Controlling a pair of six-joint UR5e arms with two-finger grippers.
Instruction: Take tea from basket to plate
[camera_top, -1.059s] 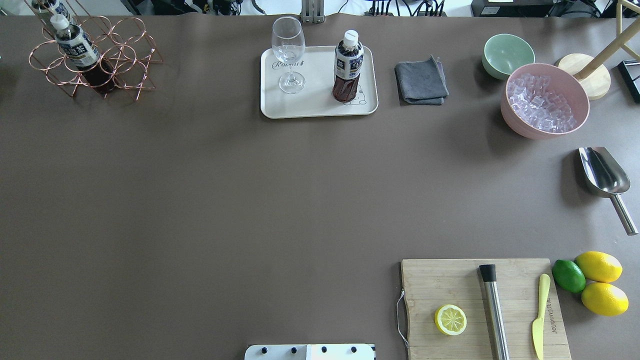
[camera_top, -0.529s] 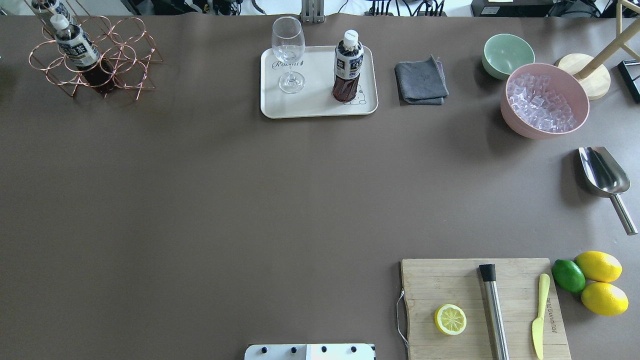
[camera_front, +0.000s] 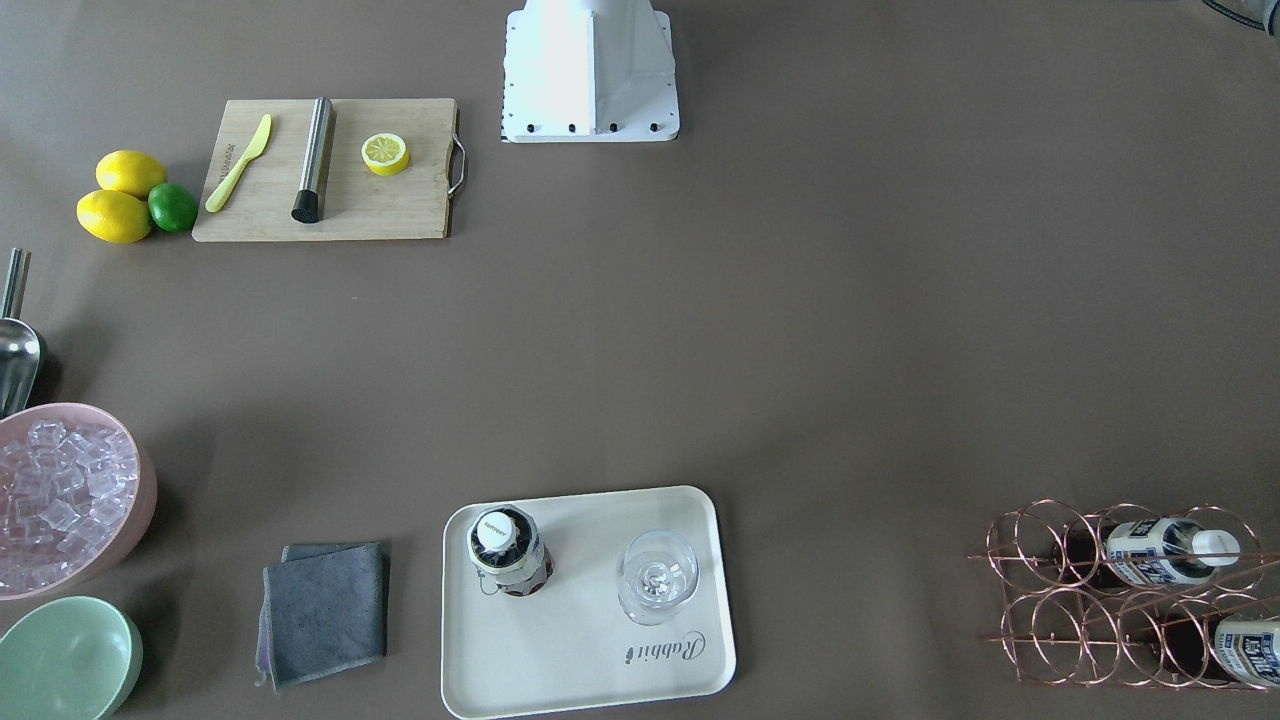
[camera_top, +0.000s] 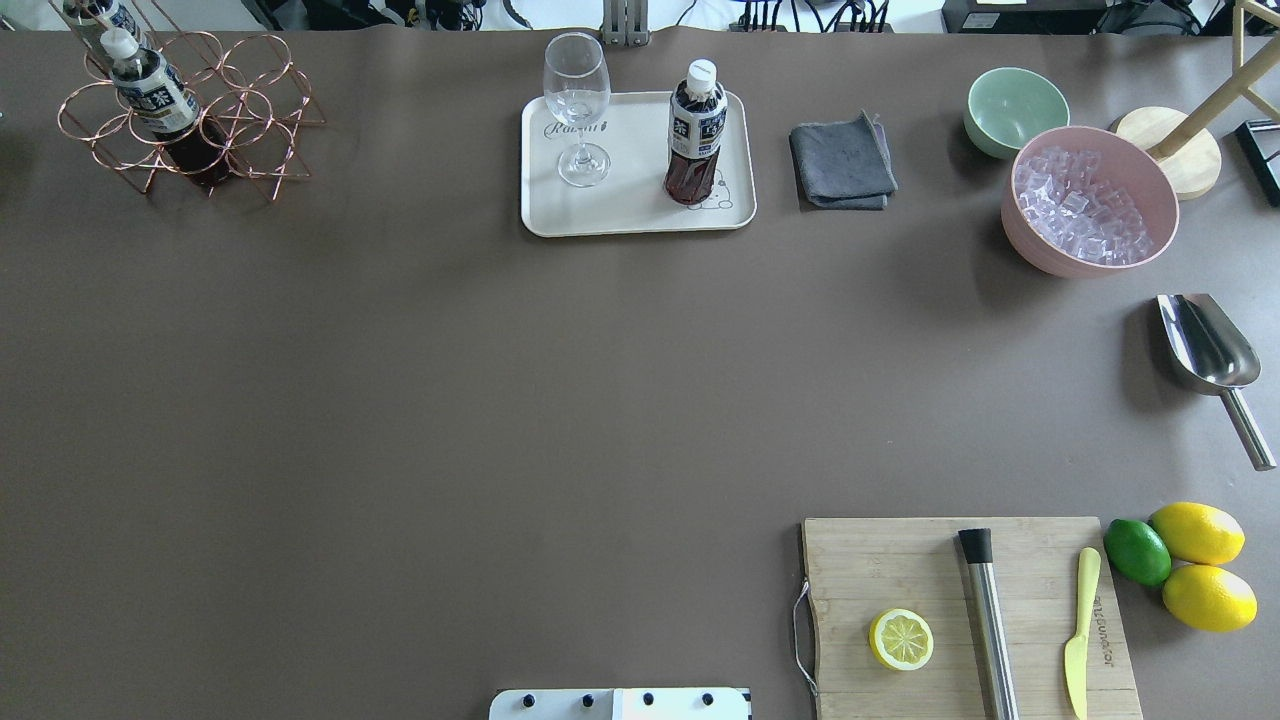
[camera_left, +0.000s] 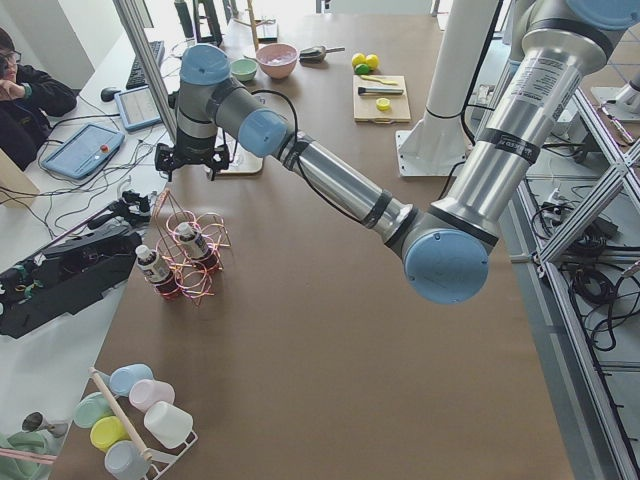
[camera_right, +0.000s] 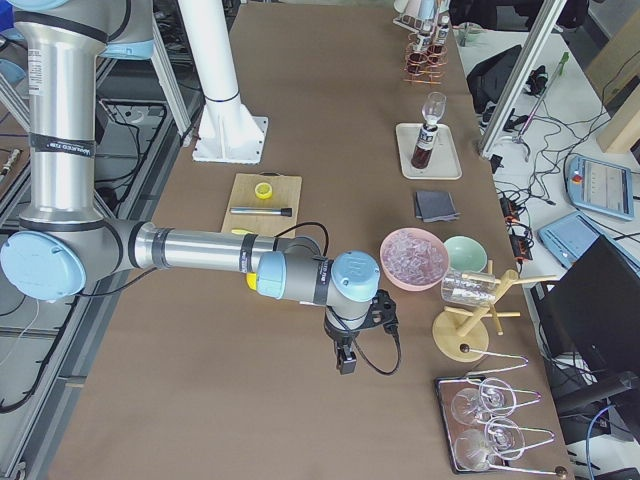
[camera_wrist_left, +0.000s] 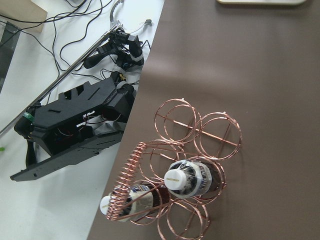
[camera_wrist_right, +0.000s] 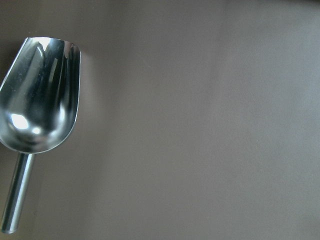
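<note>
One tea bottle (camera_top: 696, 130) stands upright on the cream tray (camera_top: 620, 205), next to a stemmed glass (camera_top: 577, 110). Two more tea bottles (camera_top: 155, 100) (camera_front: 1165, 552) lie in the copper wire rack (camera_top: 250, 110) at the far left corner. The left wrist view looks down on the rack (camera_wrist_left: 215, 135) and a bottle's white cap (camera_wrist_left: 179, 176). My left gripper (camera_left: 193, 165) hangs above the table between rack and tray; it is open. My right gripper (camera_right: 345, 360) hangs over the table's right end above the metal scoop (camera_wrist_right: 40, 95); I cannot tell its state.
A grey cloth (camera_top: 842, 162), a mint bowl (camera_top: 1015, 105) and a pink bowl of ice (camera_top: 1090, 200) sit right of the tray. The scoop (camera_top: 1205, 345) lies at the right edge. A cutting board (camera_top: 900, 570) with half a lemon, muddler and knife lies front right.
</note>
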